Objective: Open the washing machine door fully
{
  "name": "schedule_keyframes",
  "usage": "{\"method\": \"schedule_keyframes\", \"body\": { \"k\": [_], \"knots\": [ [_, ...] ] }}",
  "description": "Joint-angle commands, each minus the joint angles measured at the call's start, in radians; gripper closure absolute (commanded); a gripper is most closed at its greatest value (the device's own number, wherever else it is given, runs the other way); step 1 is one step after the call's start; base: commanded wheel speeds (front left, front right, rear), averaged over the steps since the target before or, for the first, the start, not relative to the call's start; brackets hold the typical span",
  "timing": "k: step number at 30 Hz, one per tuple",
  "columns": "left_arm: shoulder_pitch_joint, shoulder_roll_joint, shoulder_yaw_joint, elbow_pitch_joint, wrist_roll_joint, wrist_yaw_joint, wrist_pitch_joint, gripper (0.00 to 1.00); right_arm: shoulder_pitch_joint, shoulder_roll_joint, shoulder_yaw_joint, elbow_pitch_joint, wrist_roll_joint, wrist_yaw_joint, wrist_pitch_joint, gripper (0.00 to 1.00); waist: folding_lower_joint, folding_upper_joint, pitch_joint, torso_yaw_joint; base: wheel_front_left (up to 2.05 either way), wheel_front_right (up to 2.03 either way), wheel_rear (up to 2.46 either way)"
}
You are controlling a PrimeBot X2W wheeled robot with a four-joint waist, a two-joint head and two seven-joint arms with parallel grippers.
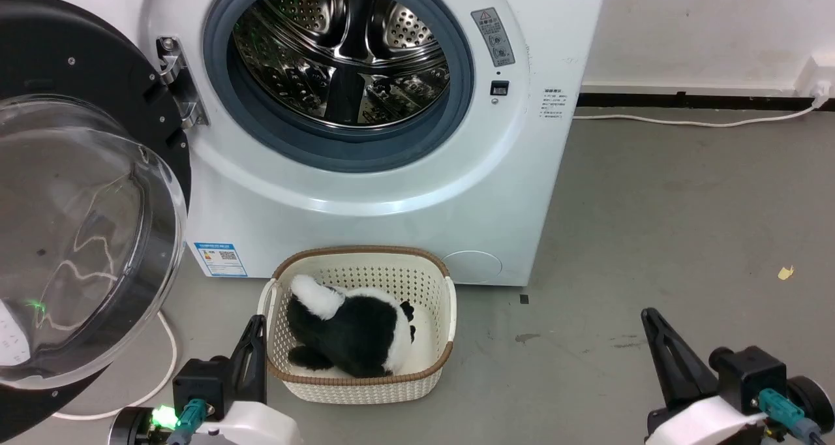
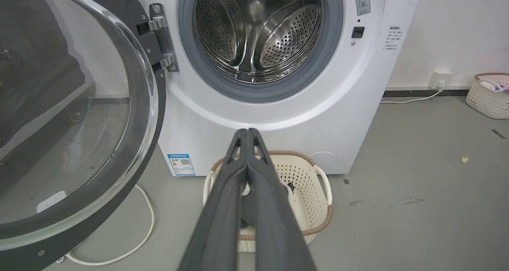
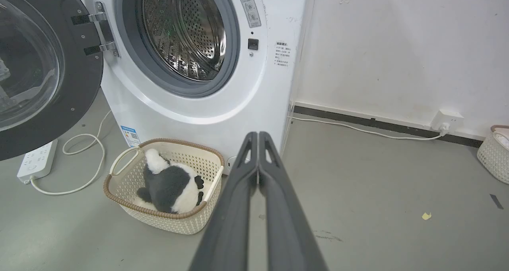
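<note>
The white washing machine (image 1: 391, 210) (image 2: 278, 116) (image 3: 191, 112) stands ahead with its steel drum exposed. The washing machine door (image 1: 85, 236) (image 2: 71, 116) (image 3: 43, 72), black-rimmed with a bulging glass bowl, hangs swung out to the left on its metal hinge (image 1: 177, 83). Low at the left, my left gripper (image 1: 256, 324) (image 2: 247, 132) is shut and empty, just left of the basket. My right gripper (image 1: 648, 316) (image 3: 257, 136) is shut and empty, low at the right over bare floor. Neither touches the door.
A cream basket (image 1: 443, 314) (image 3: 119, 185) holding a black-and-white plush toy (image 1: 352, 331) sits on the floor before the machine. A white cable (image 1: 166, 367) and power strip (image 3: 35, 159) lie under the door. Another basket (image 2: 487, 96) stands by the right wall.
</note>
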Motion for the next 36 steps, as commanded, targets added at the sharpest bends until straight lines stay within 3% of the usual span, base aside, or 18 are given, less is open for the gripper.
{"method": "schedule_keyframes", "body": {
  "k": [1, 36],
  "knots": [
    [-0.021, -0.004, 0.008, -0.006, 0.012, -0.005, 0.007, 1.0, -0.022, 0.004, 0.003, 0.003, -0.005, 0.001, 0.007, 1.0, -0.0001, 0.0, 0.0, -0.001, 0.0, 0.0, 0.0],
    [-0.035, -0.031, 0.05, -0.016, 0.055, -0.034, 0.047, 1.0, -0.045, 0.005, 0.012, 0.012, -0.018, 0.001, 0.052, 1.0, -0.0001, 0.0, 0.004, -0.01, 0.0, 0.0, 0.0]
  ]
}}
